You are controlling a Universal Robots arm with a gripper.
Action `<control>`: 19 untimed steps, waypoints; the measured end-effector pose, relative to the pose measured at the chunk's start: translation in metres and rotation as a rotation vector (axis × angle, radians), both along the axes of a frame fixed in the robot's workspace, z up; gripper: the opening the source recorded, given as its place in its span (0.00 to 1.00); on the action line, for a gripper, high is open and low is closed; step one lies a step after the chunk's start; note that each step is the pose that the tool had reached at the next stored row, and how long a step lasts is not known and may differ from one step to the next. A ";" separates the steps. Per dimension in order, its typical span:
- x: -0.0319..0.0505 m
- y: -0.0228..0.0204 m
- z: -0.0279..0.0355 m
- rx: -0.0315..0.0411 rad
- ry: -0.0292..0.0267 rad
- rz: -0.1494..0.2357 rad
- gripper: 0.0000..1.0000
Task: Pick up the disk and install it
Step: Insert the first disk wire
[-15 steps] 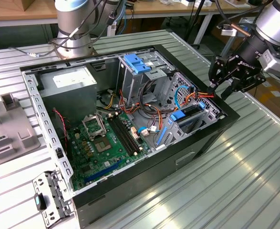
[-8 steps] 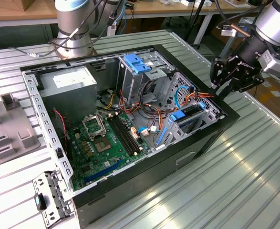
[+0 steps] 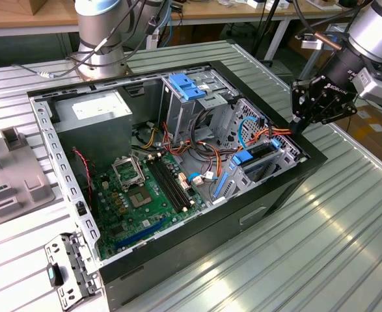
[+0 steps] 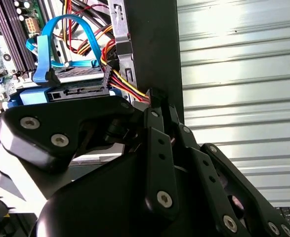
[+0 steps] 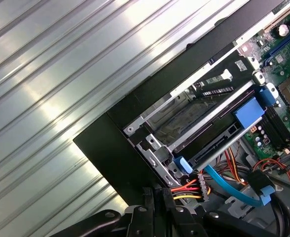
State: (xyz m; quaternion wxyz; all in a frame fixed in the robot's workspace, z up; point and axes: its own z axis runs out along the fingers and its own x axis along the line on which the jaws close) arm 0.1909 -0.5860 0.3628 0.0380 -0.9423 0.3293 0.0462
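The disk (image 3: pixel 261 153), a flat drive with blue carrier edges, sits in the low metal cage at the corner of the open computer case (image 3: pixel 278 195) toward the exterior view's right. Its connector end (image 4: pixel 79 91) faces the inside of the case, and its dark edge (image 5: pixel 215 145) runs along the cage rails. My black gripper (image 3: pixel 297 127) hovers over the case wall right by that cage. Its fingers (image 4: pixel 153 101) are shut on a red, yellow and black cable bundle (image 5: pixel 190 186). In the first wrist view the gripper (image 5: pixel 154 193) is over the wall's edge.
Inside the case lie a green motherboard (image 3: pixel 138 195), a big grey power-supply box (image 3: pixel 93 120) and a tall cage topped by a blue bracket (image 3: pixel 187 86). Loose blue and orange cables (image 3: pixel 256 133) crowd the cage. A second robot base (image 3: pixel 103 39) stands behind. The case rests on a ribbed metal table (image 3: pixel 327 247).
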 end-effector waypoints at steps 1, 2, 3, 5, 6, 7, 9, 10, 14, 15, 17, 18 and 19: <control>0.0000 0.0000 0.0000 0.0001 0.0000 0.000 0.18; 0.0000 0.0000 -0.0001 0.0001 0.0000 0.000 0.18; 0.0000 0.0000 -0.0001 0.0000 0.0000 0.000 0.18; -0.0001 0.0000 0.0000 -0.0001 0.0000 0.000 0.18; -0.0001 0.0002 0.0003 -0.0001 0.0000 0.000 0.18; -0.0002 0.0010 0.0008 0.0003 0.0000 0.000 0.18; -0.0006 0.0029 0.0036 -0.0003 0.0000 0.000 0.18; -0.0011 0.0034 0.0050 -0.0003 -0.0001 0.000 0.17; -0.0040 0.0041 0.0078 -0.0003 -0.0002 0.000 0.17; -0.0050 0.0041 0.0078 -0.0002 -0.0002 0.000 0.17; -0.0081 0.0041 0.0078 -0.0002 -0.0003 0.000 0.17; -0.0091 0.0040 0.0078 -0.0002 -0.0002 0.000 0.17; -0.0100 0.0041 0.0078 -0.0003 -0.0003 0.000 0.17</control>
